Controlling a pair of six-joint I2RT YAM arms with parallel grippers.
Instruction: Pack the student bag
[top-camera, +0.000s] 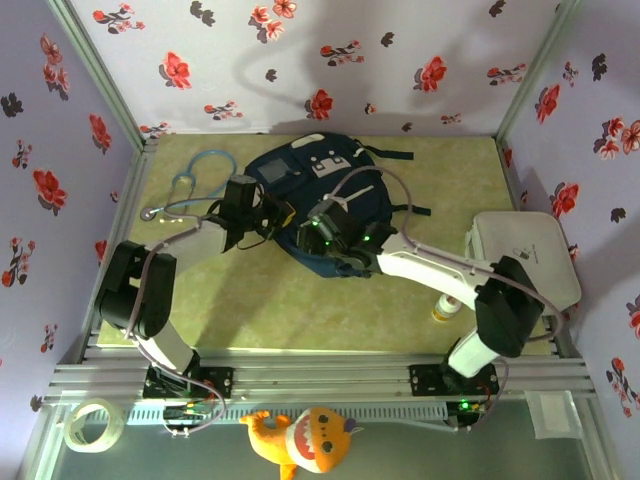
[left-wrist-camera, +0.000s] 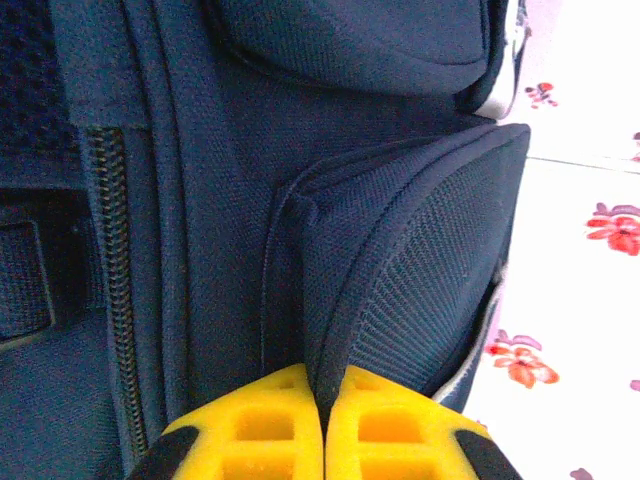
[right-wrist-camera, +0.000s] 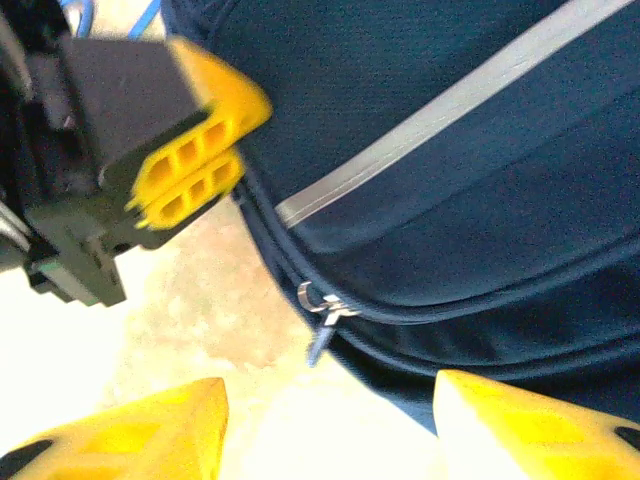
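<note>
Student bag (top-camera: 318, 185) lying flat at the far centre of the table (top-camera: 420, 300), front pocket (top-camera: 335, 160) up, interior hidden. Left gripper (left-wrist-camera: 323, 432) pinched together on a fabric fold (left-wrist-camera: 322, 300) at the bag's side. Right gripper (right-wrist-camera: 330, 405), jaws apart, hovers by a blurred zipper pull (right-wrist-camera: 322, 318).

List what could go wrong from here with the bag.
The left gripper pinches only a thin fold of the student bag; a pull may slip it free. The zipper pull is small, so the open right gripper may close on fabric instead. Both grippers sit close and could collide.
</note>
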